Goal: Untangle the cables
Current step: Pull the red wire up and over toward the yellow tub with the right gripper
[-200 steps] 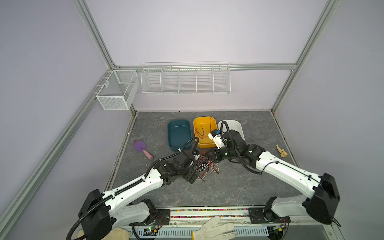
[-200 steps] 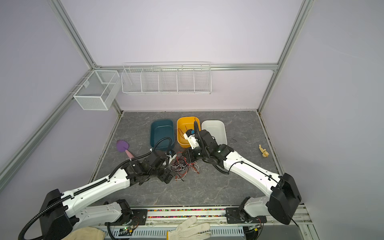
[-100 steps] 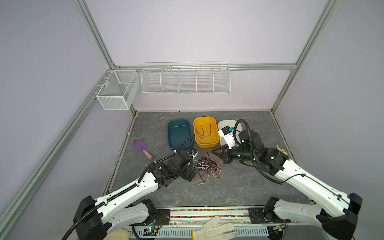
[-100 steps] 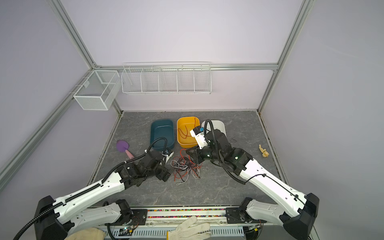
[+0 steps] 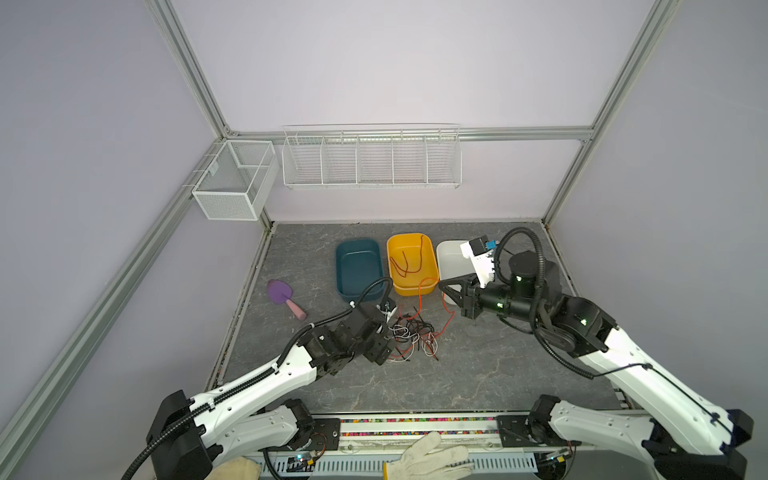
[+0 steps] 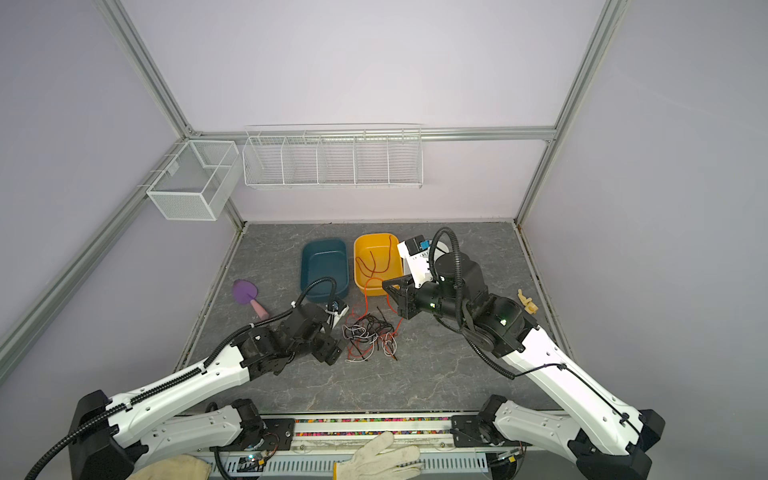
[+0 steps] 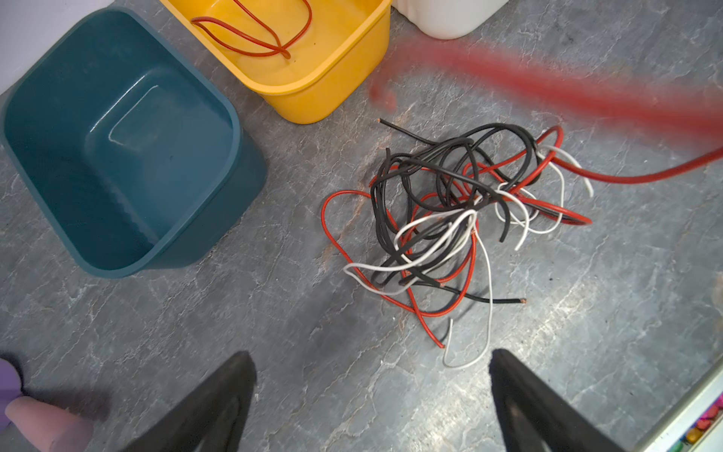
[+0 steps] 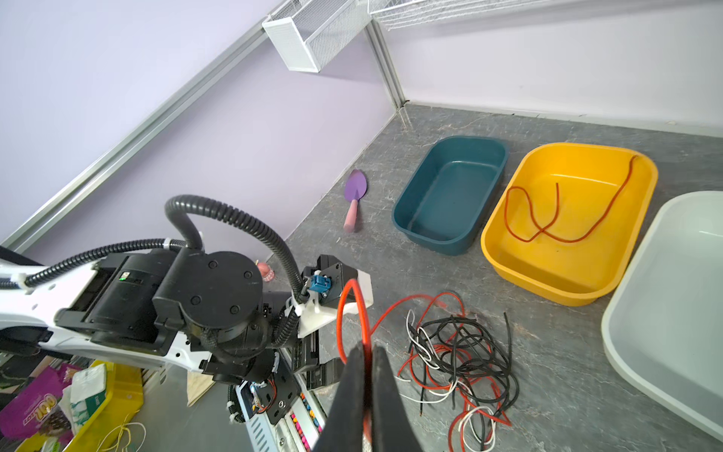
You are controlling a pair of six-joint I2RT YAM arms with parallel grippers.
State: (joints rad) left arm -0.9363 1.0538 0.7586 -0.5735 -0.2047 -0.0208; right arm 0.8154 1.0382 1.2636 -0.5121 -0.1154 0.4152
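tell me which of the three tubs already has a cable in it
The yellow tub, the middle one: a single red cable lies inside it. The teal tub is empty, and the visible part of the white tub shows none.

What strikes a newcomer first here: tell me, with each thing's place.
A knot of red, black and white cables lies on the grey table, near the yellow bin. The right gripper is shut on a red cable rising from it; the left gripper hangs open beside it. A lone red cable lies in that bin.
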